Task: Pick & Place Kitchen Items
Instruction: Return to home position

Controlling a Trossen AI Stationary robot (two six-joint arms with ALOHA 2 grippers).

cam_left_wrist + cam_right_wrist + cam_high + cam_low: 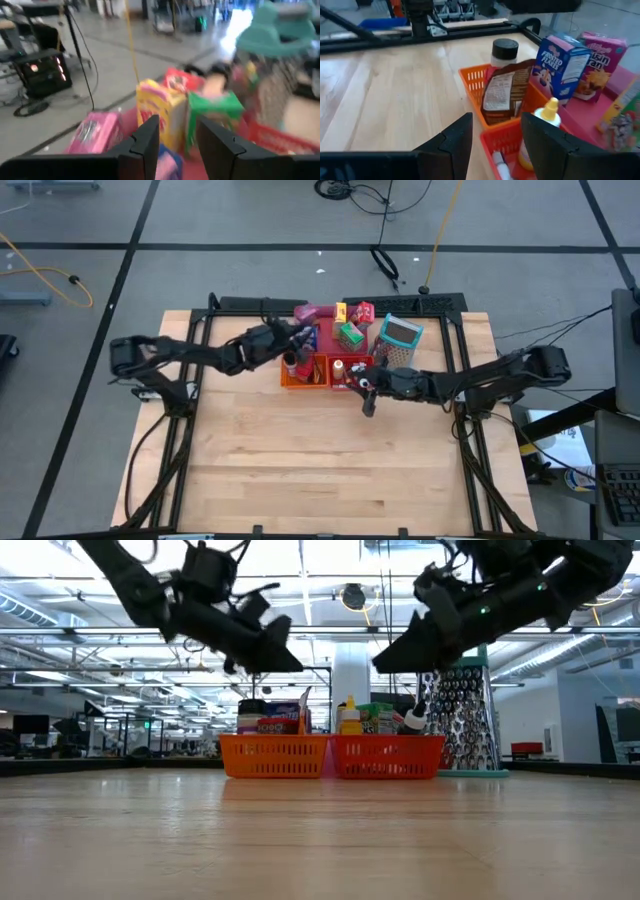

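High view: every kitchen item in sight sits in a bin or on the tray, except the grater, which stands on the desk [320, 470], so I judge sorting done and only the retreat home left. Left end effector [177, 145]: fingers apart, empty, with yellow box [157, 112] and green box [215, 112] just ahead. Right end effector [497, 145]: fingers apart, empty, raised above the red bin. Brown packet [502, 95] is in the orange bin, and blue cereal box [561, 62] stands beyond it on the pink tray [587, 112].
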